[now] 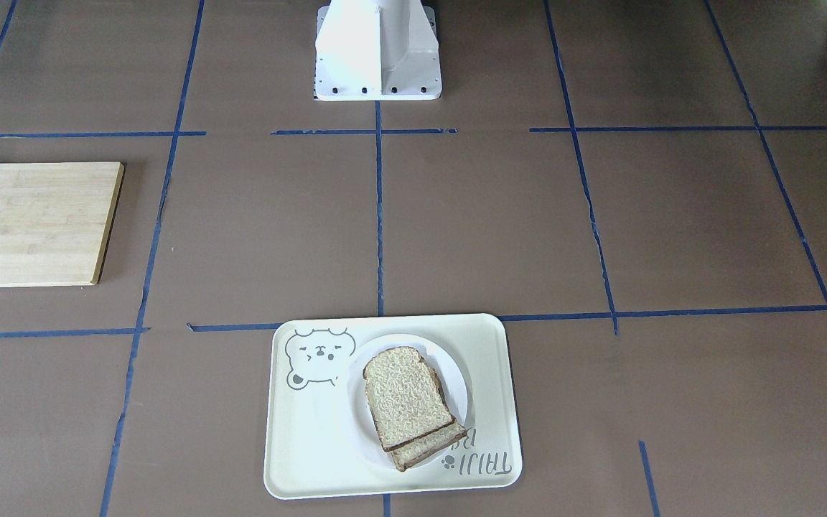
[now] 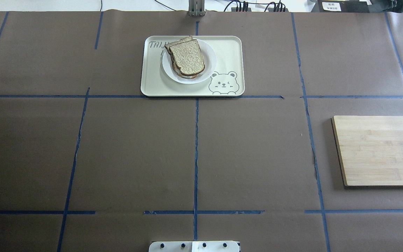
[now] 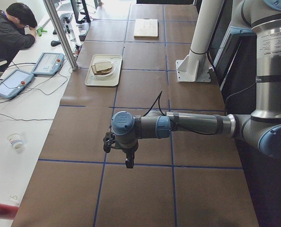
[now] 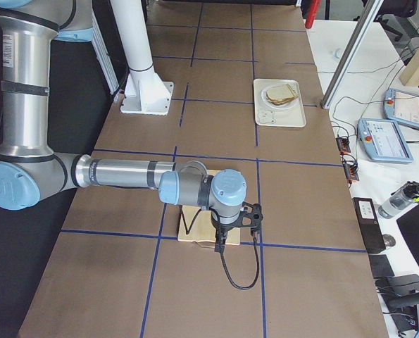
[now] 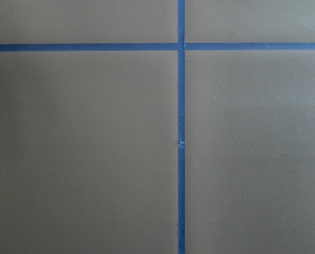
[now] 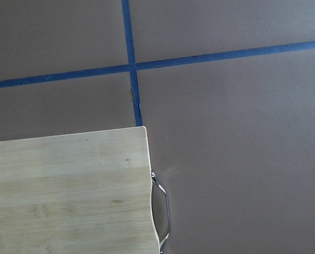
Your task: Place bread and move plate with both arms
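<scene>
Bread (image 1: pixel 406 395) sits atop a second slice (image 1: pixel 428 451) on the plate (image 1: pixel 458 377), in the tray (image 1: pixel 313 445) at the far edge of the counter (image 1: pixel 492 230), with the left arm (image 3: pixel 187 124) and right arm (image 4: pixel 124 172) well apart from it and jaws I cannot tell spread or pressed, so a tilted lift could slide it off.

We're seeing bread (image 2: pixel 187 57) lying on another slice (image 2: pixel 176 42) on the plate (image 2: pixel 210 59), plate sitting in the tray (image 2: pixel 230 50), board (image 2: pixel 380 150) lying well apart to the robot's right.

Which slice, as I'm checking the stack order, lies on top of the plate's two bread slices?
The fully visible slice; the other slice only peeks out from beneath its flat end.
</scene>
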Action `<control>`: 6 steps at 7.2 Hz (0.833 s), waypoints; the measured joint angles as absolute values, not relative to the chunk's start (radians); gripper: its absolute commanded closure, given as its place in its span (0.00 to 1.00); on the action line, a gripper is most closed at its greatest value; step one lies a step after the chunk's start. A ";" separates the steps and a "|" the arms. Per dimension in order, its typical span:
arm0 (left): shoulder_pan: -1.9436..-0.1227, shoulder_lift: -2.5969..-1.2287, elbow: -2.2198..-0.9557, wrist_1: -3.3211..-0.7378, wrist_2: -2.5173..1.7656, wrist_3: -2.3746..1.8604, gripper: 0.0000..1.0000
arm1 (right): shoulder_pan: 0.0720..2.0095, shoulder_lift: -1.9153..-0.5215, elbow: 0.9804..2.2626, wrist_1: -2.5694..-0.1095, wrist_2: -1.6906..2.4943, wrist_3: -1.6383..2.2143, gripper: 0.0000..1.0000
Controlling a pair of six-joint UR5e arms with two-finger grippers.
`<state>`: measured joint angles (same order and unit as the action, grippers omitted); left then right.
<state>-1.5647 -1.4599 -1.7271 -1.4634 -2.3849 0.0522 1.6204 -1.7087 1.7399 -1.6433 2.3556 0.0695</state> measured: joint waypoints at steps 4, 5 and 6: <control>-1.564 -1.461 -1.725 -1.463 -2.385 0.052 0.00 | 1.618 -1.721 1.743 -1.637 2.343 0.087 0.00; -1.564 -1.461 -1.725 -1.463 -2.385 0.052 0.00 | 1.617 -1.720 1.736 -1.636 2.340 0.087 0.00; -1.564 -1.462 -1.726 -1.463 -2.385 0.052 0.00 | 1.616 -1.719 1.733 -1.635 2.340 0.086 0.00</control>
